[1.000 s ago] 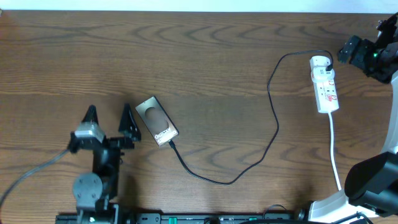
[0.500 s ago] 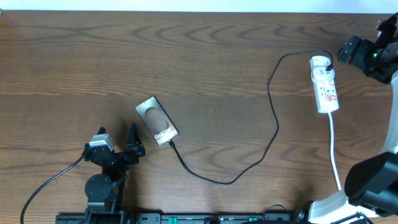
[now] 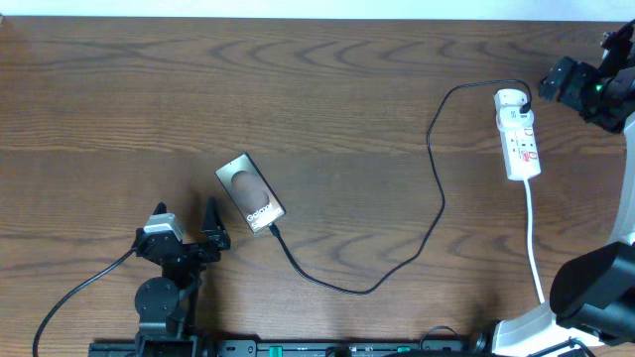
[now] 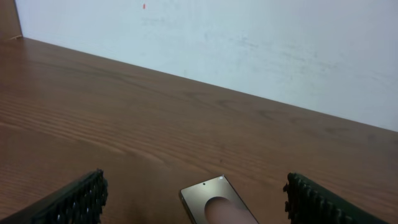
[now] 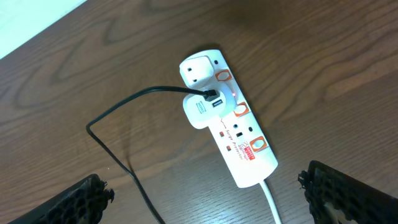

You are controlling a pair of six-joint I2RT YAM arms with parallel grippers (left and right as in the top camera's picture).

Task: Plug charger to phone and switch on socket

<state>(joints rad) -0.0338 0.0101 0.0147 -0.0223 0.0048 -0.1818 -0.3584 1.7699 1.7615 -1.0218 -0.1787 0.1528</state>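
Observation:
The phone (image 3: 250, 192) lies flat at the table's middle left, bronze face up. The charger's thin black cable (image 3: 437, 198) meets the phone's near end and loops right to a white adapter (image 5: 199, 109) plugged into the socket (image 3: 518, 134), a white power strip at the far right. My left gripper (image 3: 186, 220) is open and empty, just left of the phone's near end. The left wrist view shows the phone's top (image 4: 217, 205) between the open fingers (image 4: 196, 180). My right gripper (image 3: 587, 65) is open and empty, right of the socket. In the right wrist view the socket (image 5: 239, 134) lies ahead of the fingers (image 5: 205, 186).
The socket's white lead (image 3: 534, 238) runs toward the table's front edge at the right. A white wall (image 4: 249, 37) stands behind the table's far edge. The left arm's thick black cable (image 3: 69, 288) trails off at the front left.
My left arm has drawn back toward the front edge and its open fingers have come down, over the first half second. The phone, cable, socket and right arm have not moved.

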